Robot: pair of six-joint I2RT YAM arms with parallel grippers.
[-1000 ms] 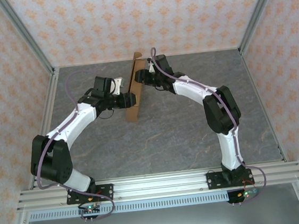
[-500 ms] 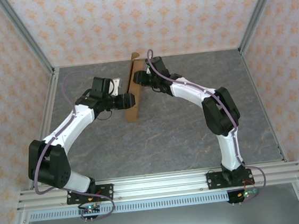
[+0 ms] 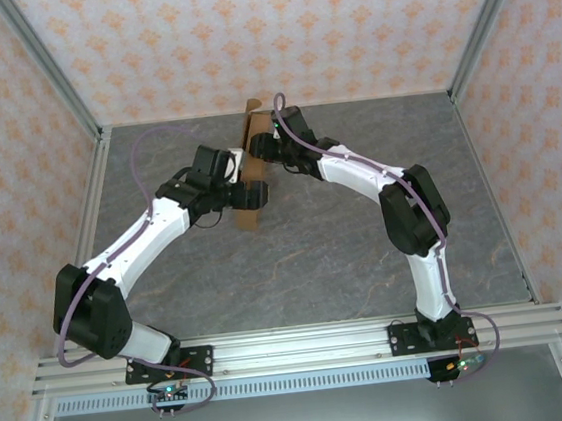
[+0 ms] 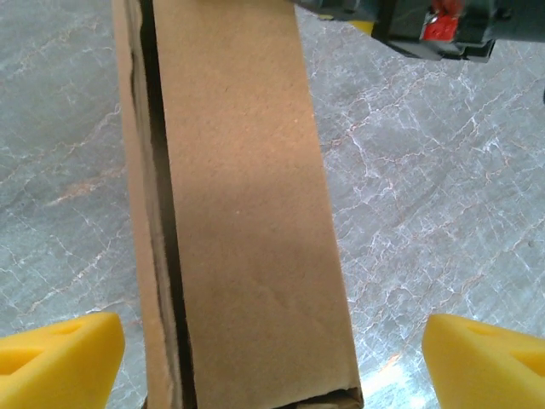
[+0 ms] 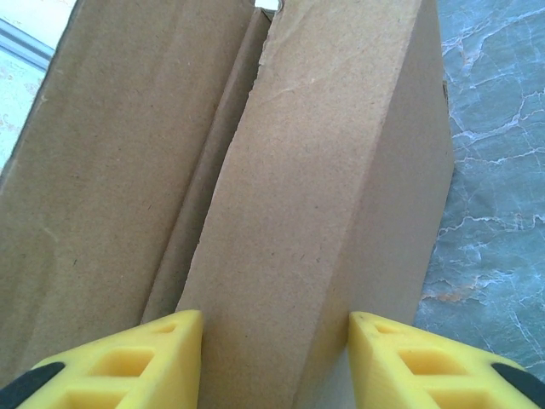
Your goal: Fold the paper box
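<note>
The box (image 4: pixel 247 221) stood on edge at the far middle of the surface (image 3: pixel 317 267). It looked partly formed: panels were raised and doubled, but a seam gaped along one side, so tucking and closing seemed left to do. The right fingers (image 5: pixel 128 358) pinched an upright panel between them. The left fingers (image 4: pixel 55 354) spread wide, straddling the box without touching it and holding nothing. The box's ends and inside were hidden, so loose flaps could not be counted.

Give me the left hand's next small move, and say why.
Probably close the left hand on the box. Its fingers stand wide on either side of the cardboard without touching it, while the right hand pinches one panel, so the upright box has a grip on one side only.
</note>
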